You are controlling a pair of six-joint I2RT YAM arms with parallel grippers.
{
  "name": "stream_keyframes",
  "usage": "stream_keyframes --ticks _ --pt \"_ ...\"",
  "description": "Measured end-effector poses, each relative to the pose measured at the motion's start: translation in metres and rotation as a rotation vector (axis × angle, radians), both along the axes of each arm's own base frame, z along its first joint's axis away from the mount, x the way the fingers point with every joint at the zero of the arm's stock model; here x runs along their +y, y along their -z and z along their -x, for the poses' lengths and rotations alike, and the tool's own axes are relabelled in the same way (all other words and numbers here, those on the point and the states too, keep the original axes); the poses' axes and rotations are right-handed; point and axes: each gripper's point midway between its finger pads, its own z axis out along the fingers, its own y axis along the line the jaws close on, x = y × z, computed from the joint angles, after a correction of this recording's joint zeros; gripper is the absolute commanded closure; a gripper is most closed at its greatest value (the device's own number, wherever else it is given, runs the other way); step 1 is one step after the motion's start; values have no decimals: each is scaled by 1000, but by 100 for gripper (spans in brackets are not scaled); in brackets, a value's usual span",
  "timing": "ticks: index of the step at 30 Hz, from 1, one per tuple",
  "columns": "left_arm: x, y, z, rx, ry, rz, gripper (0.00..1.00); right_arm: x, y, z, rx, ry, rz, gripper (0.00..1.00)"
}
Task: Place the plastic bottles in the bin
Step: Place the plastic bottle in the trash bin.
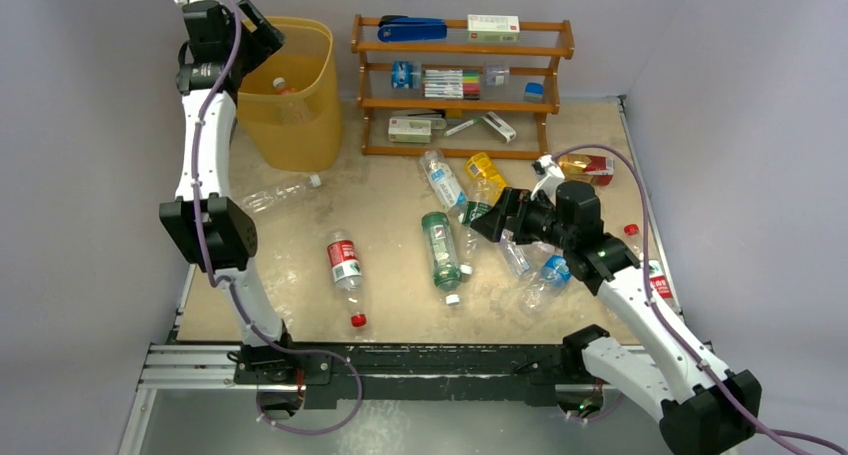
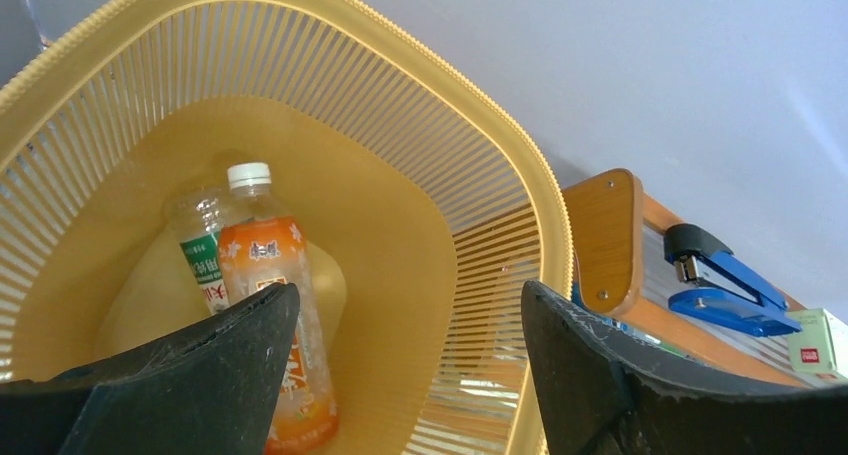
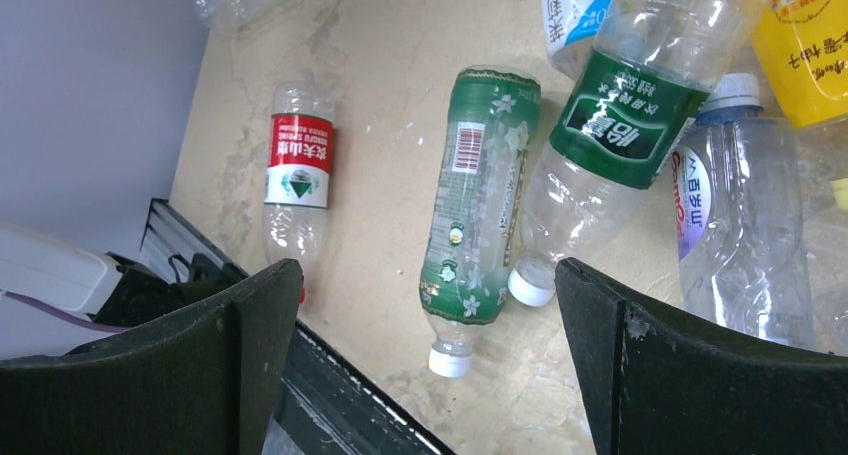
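Note:
The yellow bin [image 1: 300, 140] stands at the back left. My left gripper [image 1: 262, 37] hangs open over its rim, nothing between its fingers. In the left wrist view, an orange bottle [image 2: 265, 265] with a white cap lies inside the bin [image 2: 420, 225], a clear green-labelled one [image 2: 197, 245] behind it. Several bottles lie on the table: a green one [image 1: 441, 247], a red-labelled one [image 1: 344, 263], a clear one [image 1: 275, 195], a yellow one [image 1: 486, 168]. My right gripper [image 1: 492, 220] hovers open above the green bottle [image 3: 478, 190] and holds nothing.
A brown wooden shelf rack [image 1: 460, 50] at the back holds a blue stapler [image 1: 412, 27], white boxes and pens. More clear bottles [image 1: 540, 275] crowd under the right arm. A black rail [image 1: 400, 360] runs along the table's near edge. Grey walls close both sides.

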Motion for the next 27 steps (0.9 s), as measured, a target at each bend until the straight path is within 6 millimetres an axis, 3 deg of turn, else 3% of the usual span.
stream_keyframes --ticks 6,11,16,20,24,27 --pt "-6 -29 28 -21 2 22 17 1 -22 -4 -42 -3 -11 0" --pt "-22 -66 81 -81 42 46 17 2 -29 -3 -60 -7 -19 0" --pt "-43 -87 132 -128 87 47 16 4 -32 1 -73 -34 -25 0" --pt "-60 -81 159 -109 129 26 15 9 -37 4 -86 -75 -46 0" --pt "-59 -51 179 -35 127 -6 15 19 -43 5 -107 -129 -80 0" --pt "-57 -27 188 24 116 -14 15 25 -36 2 -94 -158 -87 0"
